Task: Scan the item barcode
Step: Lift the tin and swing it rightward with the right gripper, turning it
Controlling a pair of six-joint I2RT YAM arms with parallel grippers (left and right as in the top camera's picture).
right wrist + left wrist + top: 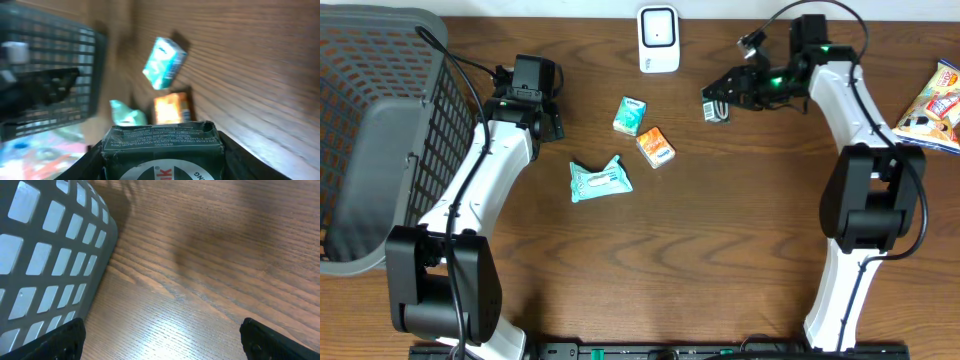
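Overhead: right end effector pinching dark green box over surface, far side, near right of white scanner. Left end effector spread wide, beside grey basket at left. Teal pack, orange box, wipes packet lie centre, near each other.

You look down on a dark wood-grain table, light laying a pale sheen across its boards.
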